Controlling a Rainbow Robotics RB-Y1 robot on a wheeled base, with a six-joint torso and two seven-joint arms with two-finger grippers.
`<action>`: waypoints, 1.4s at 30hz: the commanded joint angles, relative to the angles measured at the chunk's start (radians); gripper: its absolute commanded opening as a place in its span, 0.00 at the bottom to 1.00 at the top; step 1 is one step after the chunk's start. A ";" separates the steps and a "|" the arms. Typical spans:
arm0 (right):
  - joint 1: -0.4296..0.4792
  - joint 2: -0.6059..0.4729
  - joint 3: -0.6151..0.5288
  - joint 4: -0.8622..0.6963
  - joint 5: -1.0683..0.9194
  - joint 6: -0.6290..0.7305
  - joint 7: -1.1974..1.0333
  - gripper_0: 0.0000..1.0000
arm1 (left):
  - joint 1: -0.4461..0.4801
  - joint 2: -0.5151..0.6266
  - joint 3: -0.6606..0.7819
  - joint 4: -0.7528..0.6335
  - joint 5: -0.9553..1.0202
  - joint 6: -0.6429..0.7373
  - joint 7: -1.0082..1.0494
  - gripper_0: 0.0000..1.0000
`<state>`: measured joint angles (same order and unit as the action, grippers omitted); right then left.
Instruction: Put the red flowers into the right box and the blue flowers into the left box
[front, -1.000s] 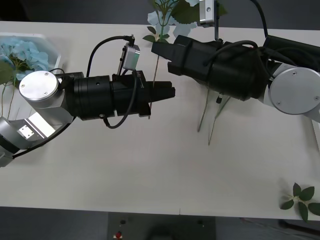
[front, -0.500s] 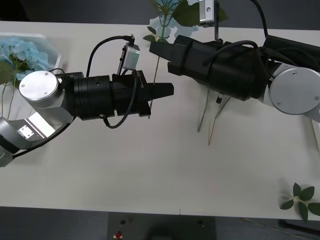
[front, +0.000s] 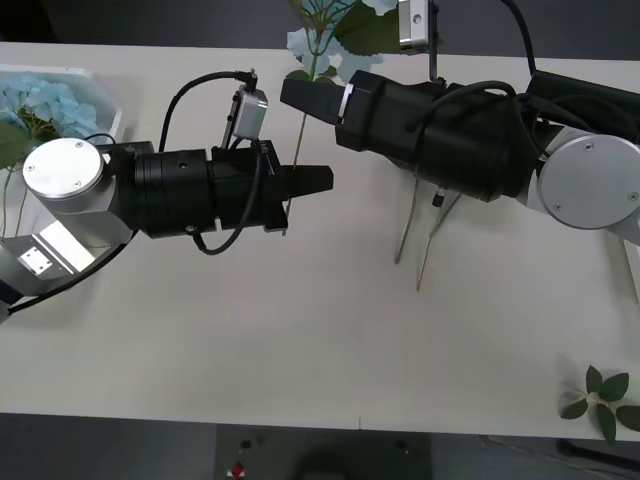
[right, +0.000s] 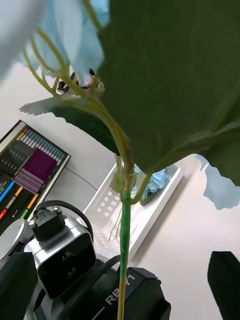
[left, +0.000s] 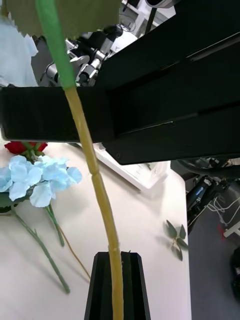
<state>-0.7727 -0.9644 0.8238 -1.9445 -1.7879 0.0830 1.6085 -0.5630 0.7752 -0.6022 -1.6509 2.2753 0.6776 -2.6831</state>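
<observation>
Stem of a blue flower (front: 300, 150), thin, light and whippy, stands above the far-middle bench (front: 300, 340), nipped low by the closed left pincer (front: 322, 178) and higher, near its top-heavy head, let go by the open right pincer (front: 292, 92), so the stem suits holding better than the soft petals.

I see the blue flowers (front: 322, 38) as soft, cloth-like petals with matt dark leaves, on a smooth plastic-looking stem that turns from green to dull yellow, and my left gripper (front: 318, 179) and right gripper (front: 305, 98) both look like matt black plastic. The arm housings behind them are satin black with brushed silvery metal caps, and the cables look like smooth black rubber. The table (front: 300, 340) is a plain matt off-white surface, and the left box (front: 95, 84) looks like smooth white plastic with a slight sheen.
</observation>
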 joint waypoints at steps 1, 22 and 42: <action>-0.017 0.015 0.006 -0.036 -0.007 -0.005 0.022 1.00 | -0.008 0.033 -0.008 -0.009 -0.003 0.017 -0.017 0.00; -0.010 -0.312 -0.342 0.058 -0.467 0.636 -0.062 1.00 | -0.020 0.334 0.088 0.207 -0.002 0.076 -0.014 0.00; -0.030 -0.231 -0.621 0.381 -0.133 1.140 -0.702 1.00 | -0.321 0.378 0.171 0.964 -0.333 0.278 0.006 0.00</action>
<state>-0.7718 -1.2193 0.2028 -1.5604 -1.9921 1.2263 1.0178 -0.8448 1.1189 -0.4329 -0.7254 1.9821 0.9268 -2.6831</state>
